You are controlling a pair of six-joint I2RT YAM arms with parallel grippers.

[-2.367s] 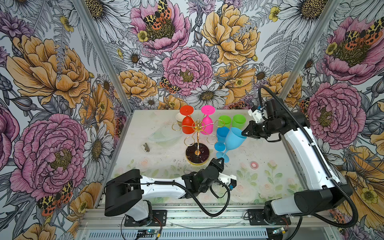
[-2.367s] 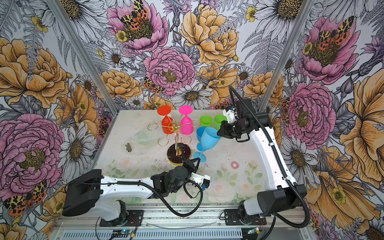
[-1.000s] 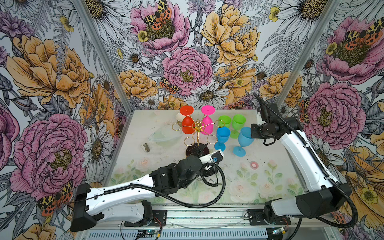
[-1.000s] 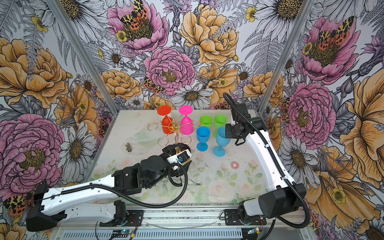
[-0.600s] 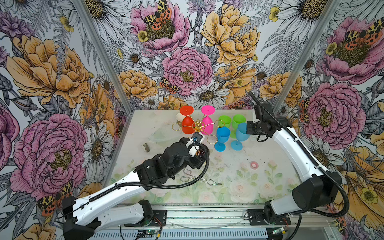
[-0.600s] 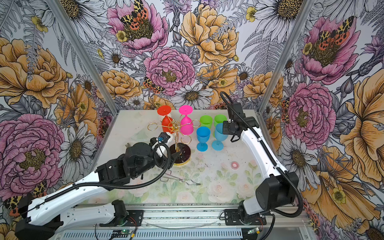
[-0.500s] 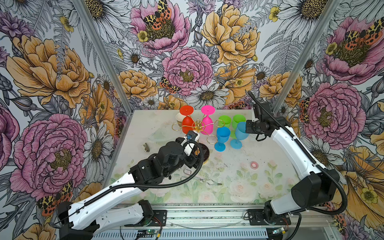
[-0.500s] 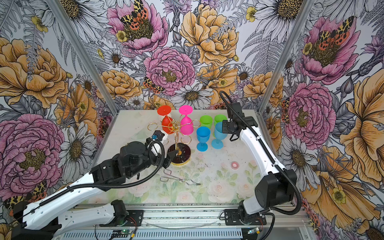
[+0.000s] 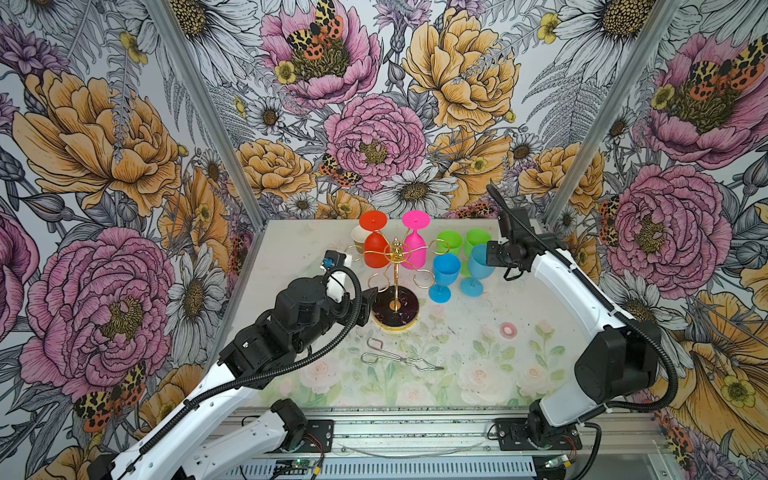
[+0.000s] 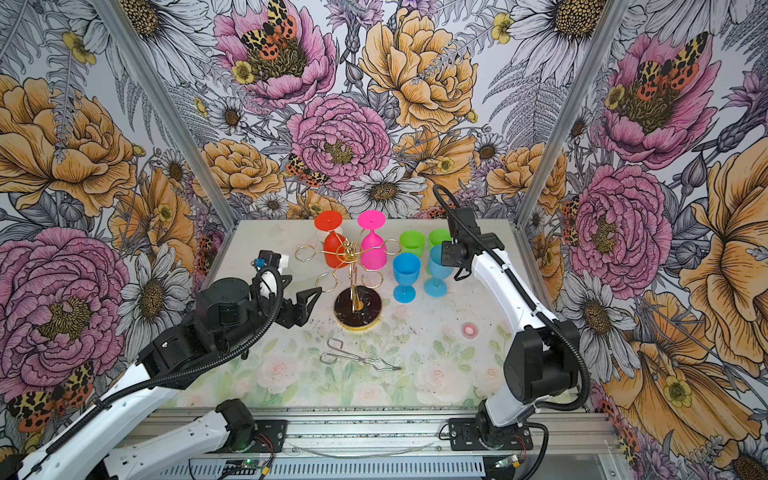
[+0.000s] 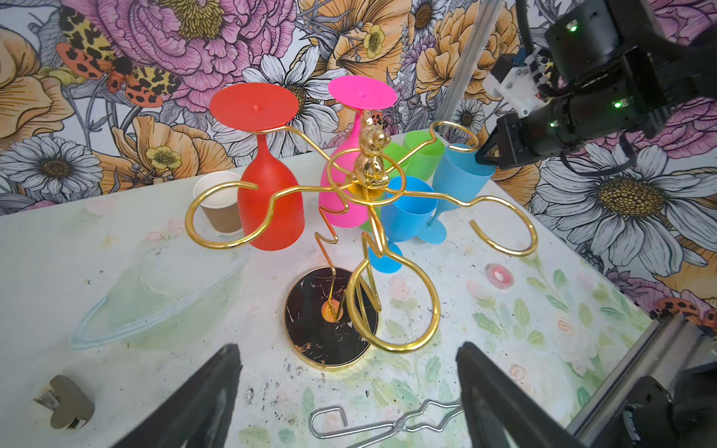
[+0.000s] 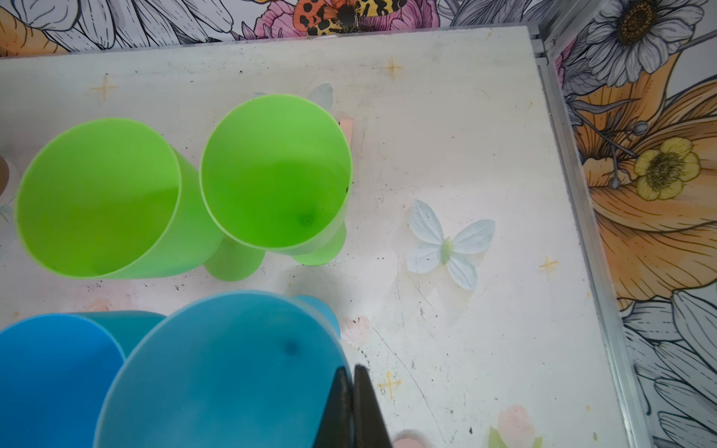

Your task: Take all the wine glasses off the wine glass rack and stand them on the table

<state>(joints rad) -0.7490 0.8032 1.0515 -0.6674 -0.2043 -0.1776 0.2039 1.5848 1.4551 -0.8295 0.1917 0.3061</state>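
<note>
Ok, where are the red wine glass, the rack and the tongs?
red wine glass [image 11: 271,217]: left wrist view, on its bowl.
wine glass rack [image 9: 405,316]: in a top view, on its black base.
steel tongs [image 10: 363,359]: in a top view, where the arms meet.

Both top views look steeply down from high above the front edge and take in the whole worktop and both arms, almost identically. The left wrist view sits low and close, facing the wine glass rack and the back wall. The right wrist view looks down from very near into the blue wine glass, which all views share.
</note>
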